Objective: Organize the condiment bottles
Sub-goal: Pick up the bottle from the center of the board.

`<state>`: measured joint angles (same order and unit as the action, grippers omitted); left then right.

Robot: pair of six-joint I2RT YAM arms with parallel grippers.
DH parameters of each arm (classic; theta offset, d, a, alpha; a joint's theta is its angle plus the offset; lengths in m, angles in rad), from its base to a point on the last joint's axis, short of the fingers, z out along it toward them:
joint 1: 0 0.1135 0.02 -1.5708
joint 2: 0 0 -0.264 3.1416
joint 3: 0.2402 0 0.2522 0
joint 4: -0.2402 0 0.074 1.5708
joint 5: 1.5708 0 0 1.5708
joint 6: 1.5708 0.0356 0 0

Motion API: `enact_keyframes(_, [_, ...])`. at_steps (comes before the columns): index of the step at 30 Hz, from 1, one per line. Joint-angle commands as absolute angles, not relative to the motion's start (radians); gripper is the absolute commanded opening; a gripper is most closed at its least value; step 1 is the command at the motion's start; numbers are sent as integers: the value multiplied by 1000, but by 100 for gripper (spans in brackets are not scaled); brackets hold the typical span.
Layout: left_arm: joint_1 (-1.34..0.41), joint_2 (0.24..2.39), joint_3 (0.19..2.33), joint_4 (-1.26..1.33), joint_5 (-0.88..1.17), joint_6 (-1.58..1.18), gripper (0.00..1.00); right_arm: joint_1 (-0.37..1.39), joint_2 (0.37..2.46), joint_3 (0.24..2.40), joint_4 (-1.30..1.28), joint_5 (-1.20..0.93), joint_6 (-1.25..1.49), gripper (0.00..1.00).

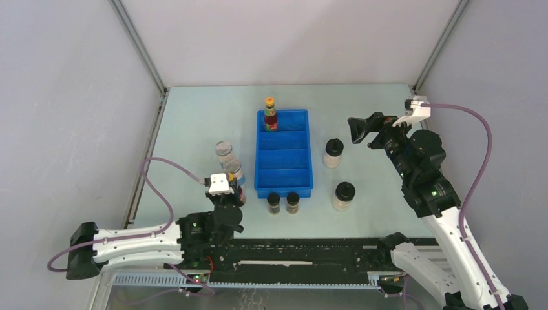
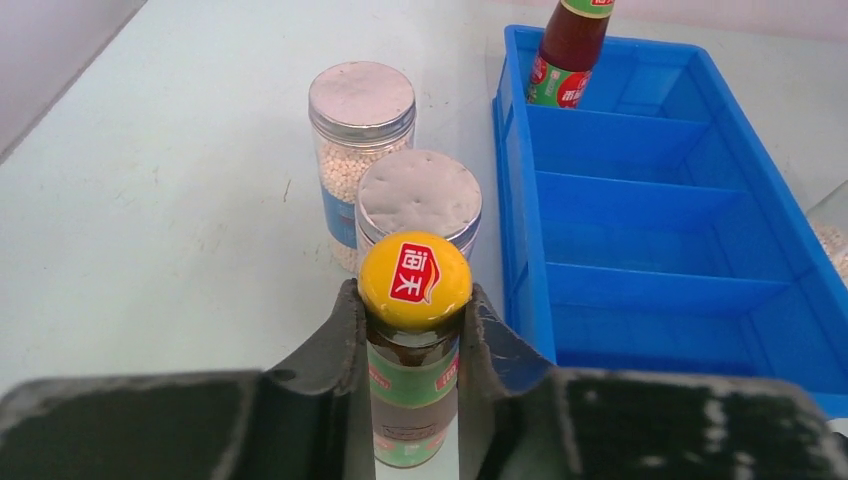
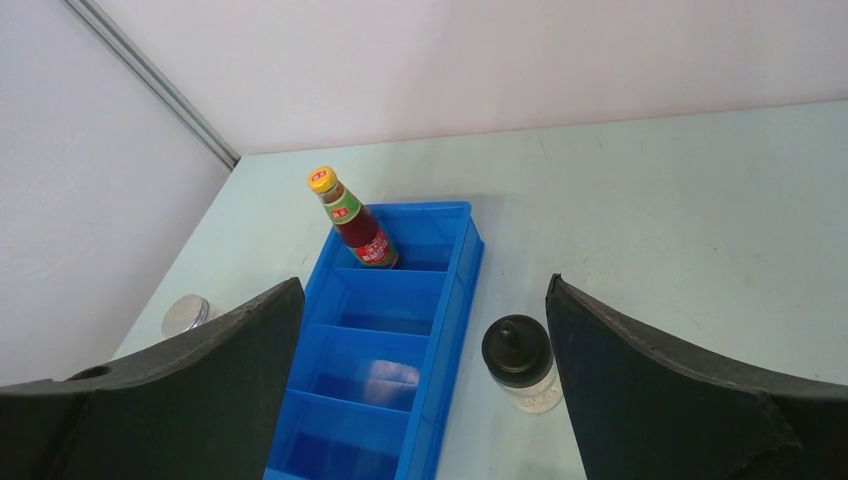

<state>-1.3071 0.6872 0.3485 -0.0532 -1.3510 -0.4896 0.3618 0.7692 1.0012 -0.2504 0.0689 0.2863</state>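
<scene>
My left gripper (image 2: 412, 300) is shut on a red sauce bottle (image 2: 415, 345) with a yellow cap, standing on the table left of the blue tray (image 1: 284, 188). Just beyond it stand two grey-lidded jars (image 2: 418, 195) (image 2: 361, 110). A second red sauce bottle (image 1: 270, 116) stands in the tray's far compartment. My right gripper (image 1: 357, 129) hangs open above the table right of the tray, nothing between its fingers. Two pale black-lidded jars (image 1: 333, 153) (image 1: 343, 196) stand right of the tray. Two tiny dark jars (image 1: 274, 203) (image 1: 293, 203) sit at its near end.
The tray's other three compartments (image 3: 385, 310) hold nothing. Grey enclosure walls with metal corner posts (image 1: 139, 48) bound the table on three sides. The arms' black base rail (image 1: 291, 255) runs along the near edge.
</scene>
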Motion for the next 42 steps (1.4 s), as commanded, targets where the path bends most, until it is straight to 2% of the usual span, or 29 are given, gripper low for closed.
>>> enact_keyframes(1, [-1314, 687, 324, -5, -1424, -499, 9, 368, 753, 1000, -235, 56, 282, 100])
enact_keyframes(3, [-1315, 688, 324, -4, -1432, -500, 2, 369, 754, 1000, -236, 55, 283, 100])
enact_keyframes(5, [-1314, 687, 326, -5, -1440, -498, 0, 369, 754, 1000, -236, 53, 284, 100])
enact_keyframes(42, [-1390, 681, 488, -5, -1542, -358, 0, 368, 744, 1000, -218, 47, 275, 100])
